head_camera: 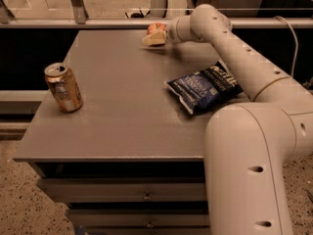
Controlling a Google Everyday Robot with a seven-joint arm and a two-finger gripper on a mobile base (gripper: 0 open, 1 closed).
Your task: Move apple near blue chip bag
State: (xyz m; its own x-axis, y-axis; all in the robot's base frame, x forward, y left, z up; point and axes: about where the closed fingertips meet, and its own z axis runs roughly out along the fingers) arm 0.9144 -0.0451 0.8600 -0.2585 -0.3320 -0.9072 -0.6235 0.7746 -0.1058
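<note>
The apple, small and red with a yellowish patch, sits at the far edge of the grey table, near the middle. My gripper reaches in from the right and is right at the apple, with its cream tip covering the apple's lower front. The blue chip bag, crinkled dark-blue foil with white lettering, lies flat on the right side of the table, well in front of the apple. My arm passes over the bag's far right end.
A gold-tan drink can stands upright near the table's left edge. A rail and glass partition run behind the far edge. My arm's big white link fills the lower right corner. Drawers are under the table front.
</note>
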